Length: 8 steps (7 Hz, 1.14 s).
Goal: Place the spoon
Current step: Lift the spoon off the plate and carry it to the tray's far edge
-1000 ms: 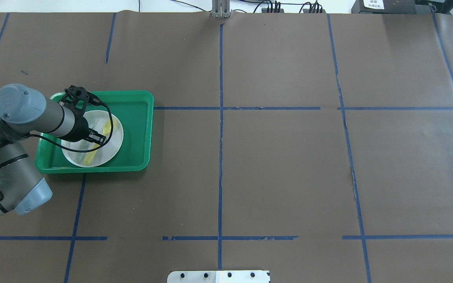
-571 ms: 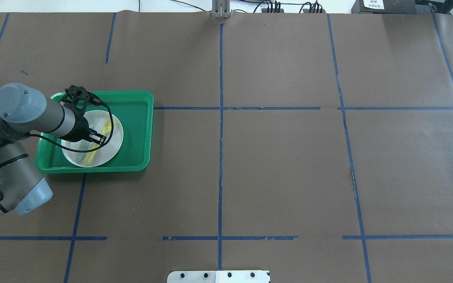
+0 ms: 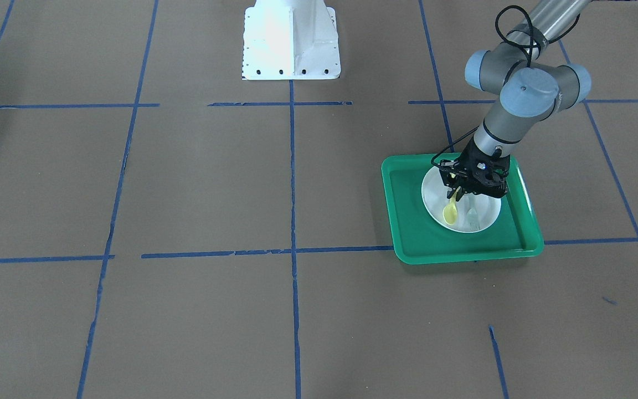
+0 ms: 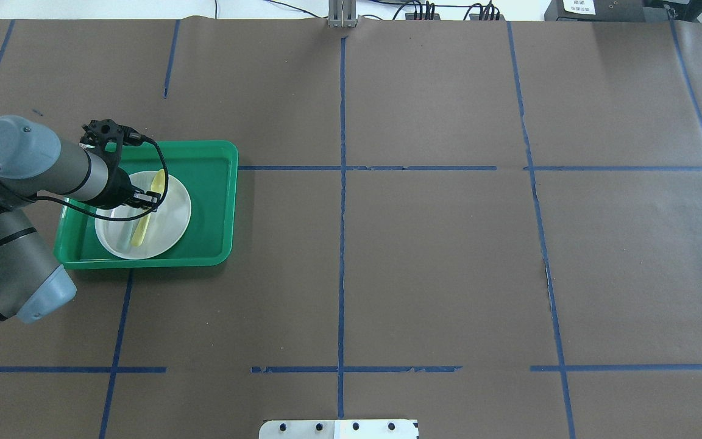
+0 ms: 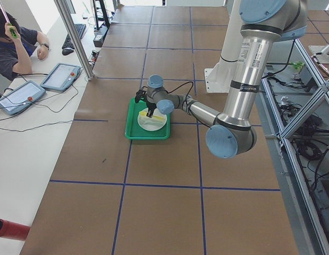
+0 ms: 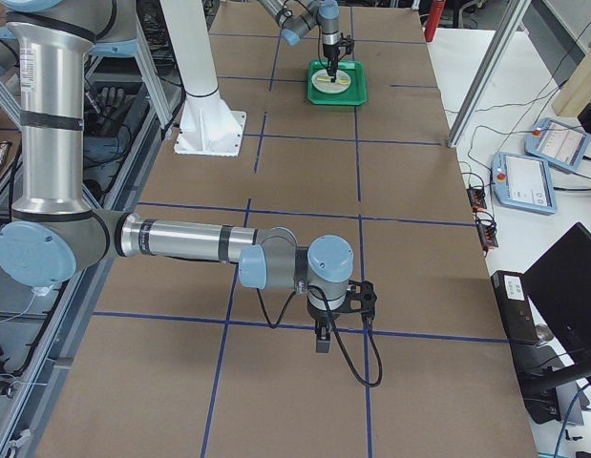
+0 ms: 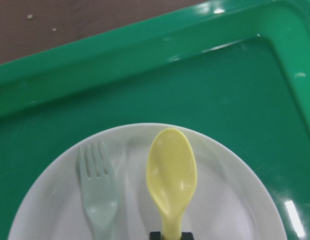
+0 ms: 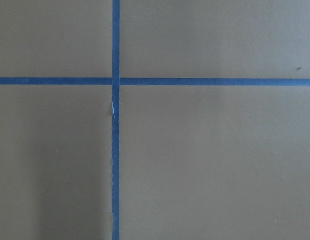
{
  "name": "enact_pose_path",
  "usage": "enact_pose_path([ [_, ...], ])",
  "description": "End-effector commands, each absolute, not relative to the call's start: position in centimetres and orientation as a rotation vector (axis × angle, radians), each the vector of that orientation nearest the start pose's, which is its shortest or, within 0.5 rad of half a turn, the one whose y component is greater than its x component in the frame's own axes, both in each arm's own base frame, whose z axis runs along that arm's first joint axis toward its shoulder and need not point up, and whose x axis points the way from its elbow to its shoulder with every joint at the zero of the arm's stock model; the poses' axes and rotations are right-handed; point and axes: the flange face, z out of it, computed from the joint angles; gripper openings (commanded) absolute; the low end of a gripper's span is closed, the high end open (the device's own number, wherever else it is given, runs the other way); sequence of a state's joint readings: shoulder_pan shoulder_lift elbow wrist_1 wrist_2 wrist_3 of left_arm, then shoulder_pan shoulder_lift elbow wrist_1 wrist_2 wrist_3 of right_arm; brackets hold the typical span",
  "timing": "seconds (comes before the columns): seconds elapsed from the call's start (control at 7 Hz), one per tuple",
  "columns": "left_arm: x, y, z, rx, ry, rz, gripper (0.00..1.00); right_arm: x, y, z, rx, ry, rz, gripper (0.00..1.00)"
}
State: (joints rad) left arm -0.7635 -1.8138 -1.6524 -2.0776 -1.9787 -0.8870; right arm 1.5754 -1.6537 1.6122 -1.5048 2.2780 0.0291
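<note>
The small yellow spoon (image 7: pixel 171 170) is held by its handle in my left gripper (image 4: pixel 147 200), which is shut on it. The spoon's bowl points out over the white plate (image 7: pixel 235 200); I cannot tell whether it touches the plate. The front-facing view shows the spoon (image 3: pixel 450 212) slanting down from the left gripper (image 3: pixel 459 191). The plate (image 4: pixel 171 213) sits in a green tray (image 4: pixel 211 201). My right gripper (image 6: pixel 320 342) shows only in the exterior right view, low over bare table, and I cannot tell whether it is open or shut.
A pale grey-green fork (image 7: pixel 98 190) lies on the plate beside the spoon, and it also shows in the front-facing view (image 3: pixel 473 218). The tray's raised rim (image 7: pixel 144 75) runs beyond the plate. Brown paper with blue tape lines (image 8: pixel 115 120) covers the table. The white robot base (image 3: pixel 290 39) stands at the middle of the table's edge.
My left gripper has risen a little, and the spoon has moved with it. The fork and plate have stayed put.
</note>
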Motion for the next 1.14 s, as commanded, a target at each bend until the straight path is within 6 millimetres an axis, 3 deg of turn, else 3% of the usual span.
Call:
enact_pose_path([
  [0.0,37.9,-50.6,40.7,0.189,0.87,-0.075,0.02,7.1,-45.7,67.6,0.012,-0.707,0.025,1.0],
  [0.14,39.2,-51.8,37.6,0.151,0.847,-0.117,0.02,7.1,-45.8,67.6,0.013,-0.707,0.024,1.0],
  [0.29,40.3,-52.2,36.2,0.136,0.85,-0.137,0.02,7.1,-45.7,67.6,0.013,-0.707,0.024,1.0],
  [0.71,44.8,-51.2,36.1,0.124,0.825,-0.129,0.04,7.1,-45.8,67.6,0.013,-0.706,0.024,1.0],
  [1.0,46.1,-50.6,36.8,0.107,0.817,-0.118,0.1,7.1,-45.7,67.6,0.012,-0.707,0.025,1.0],
])
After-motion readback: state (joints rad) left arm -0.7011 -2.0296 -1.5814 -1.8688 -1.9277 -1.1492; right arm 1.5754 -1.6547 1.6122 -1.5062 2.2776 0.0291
